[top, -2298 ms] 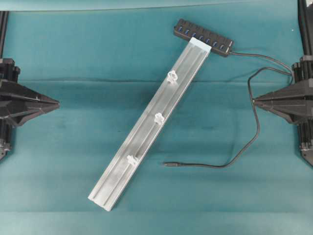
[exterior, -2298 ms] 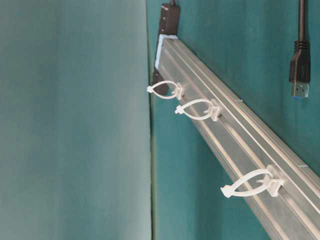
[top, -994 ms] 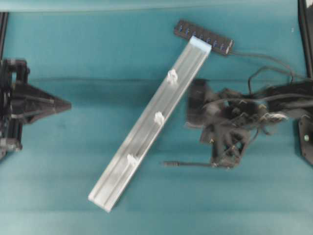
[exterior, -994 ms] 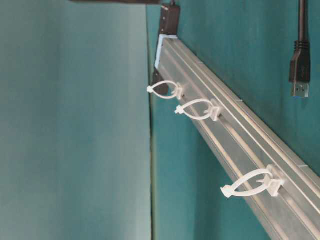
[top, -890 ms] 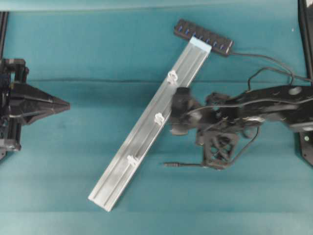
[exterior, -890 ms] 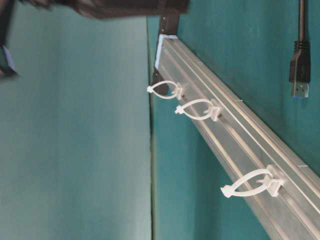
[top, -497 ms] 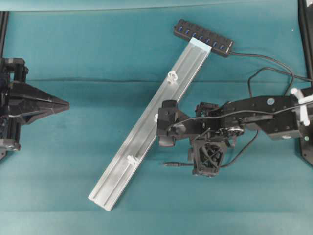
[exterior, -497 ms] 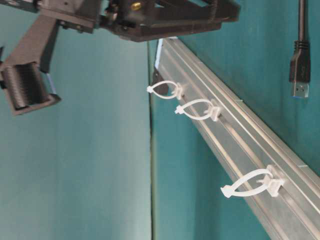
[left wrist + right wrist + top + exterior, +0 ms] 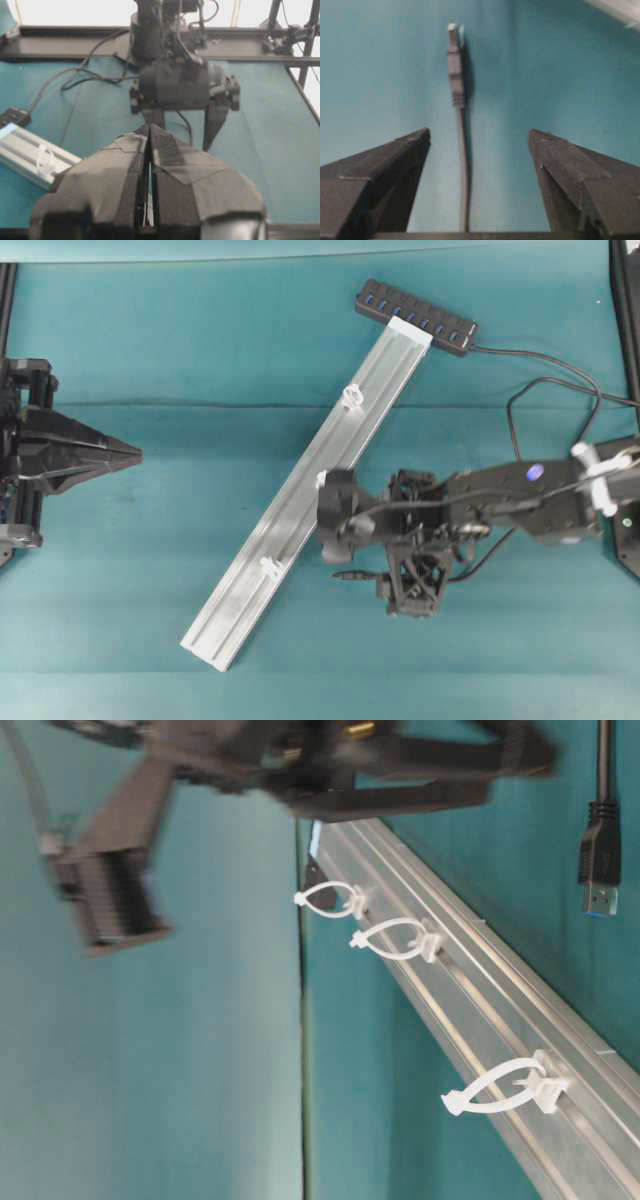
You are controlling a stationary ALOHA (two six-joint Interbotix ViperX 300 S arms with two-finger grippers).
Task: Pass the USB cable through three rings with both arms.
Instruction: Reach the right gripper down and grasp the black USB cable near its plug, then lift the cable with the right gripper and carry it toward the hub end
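Observation:
The USB cable (image 9: 520,455) runs from the black hub (image 9: 415,315) in a loop on the teal cloth, and its plug (image 9: 342,576) lies right of the rail. My right gripper (image 9: 402,582) is open and hovers over the cable just behind the plug. In the right wrist view the cable (image 9: 464,165) runs between the spread fingertips (image 9: 415,142) untouched, with the plug (image 9: 454,55) ahead. Three white rings sit on the silver rail (image 9: 300,495): the top ring (image 9: 351,395), the middle ring (image 9: 321,478) at the arm's edge, and the lower ring (image 9: 268,566). My left gripper (image 9: 130,452) is shut and empty, far left.
The table-level view shows the three rings (image 9: 395,938) standing off the rail, a plug (image 9: 598,860) at the right, and the blurred right arm (image 9: 330,760) across the top. The left wrist view shows the right arm (image 9: 182,85) ahead, and the rail (image 9: 20,150).
My right arm has swung in from the right edge and come down over the cable's free end, jaws open. The left gripper has stayed put in the last second. The cable has not moved.

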